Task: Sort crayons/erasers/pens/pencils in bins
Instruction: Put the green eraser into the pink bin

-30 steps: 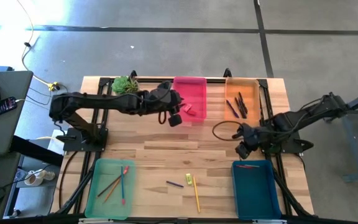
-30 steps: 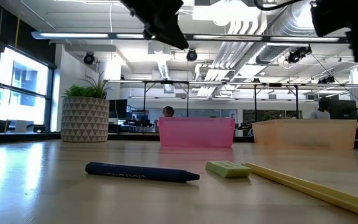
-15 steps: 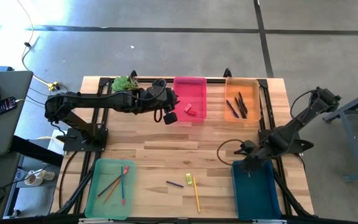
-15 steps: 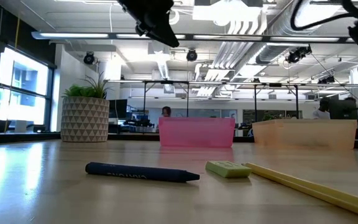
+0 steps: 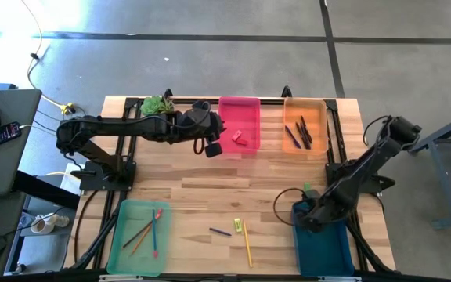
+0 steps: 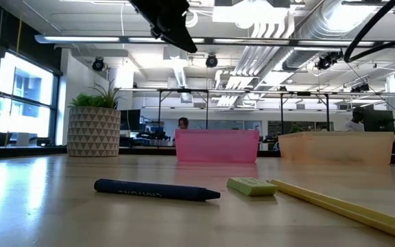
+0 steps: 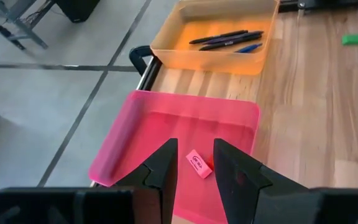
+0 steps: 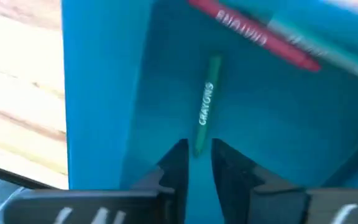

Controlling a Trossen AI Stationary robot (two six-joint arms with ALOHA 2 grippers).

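Over at the near right corner of the pale wood-plank tabletop [image 5: 202, 176], the right gripper [image 8: 197, 163] is down inside the teal-blue bin [image 5: 323, 243], a shallow smooth-walled plastic tray; its dark jaws stand slightly parted with the tip of a thin green crayon [image 8: 205, 106] right at the gap, and I can't tell whether they touch it. A red crayon [image 8: 260, 38] with white lettering lies flat on that bin's floor just beyond the green one. The left gripper [image 7: 193, 167] hangs above the left edge of the glossy pink bin [image 5: 239, 125] at the far edge of the tabletop, jaws parted and holding nothing; beneath them a small pink block eraser [image 7: 199, 163] lies on the smooth floor of the pink tray. Next to it toward the far right corner, the orange bin [image 5: 304, 125] carries several slender dark pens [image 7: 229, 39]. At the near left corner, the light green bin [image 5: 137, 236] holds a few long thin pencils [image 5: 143, 231]. Between the two near bins, loose on the bare wood: a dark blue crayon [image 6: 156, 189], round and matte, a flat yellow-green eraser [image 6: 252, 186] beside it, and a long yellow pencil [image 6: 341, 205] touching or nearly touching the eraser. A potted plant [image 6: 93, 125] in a patterned pot stands at the far edge.
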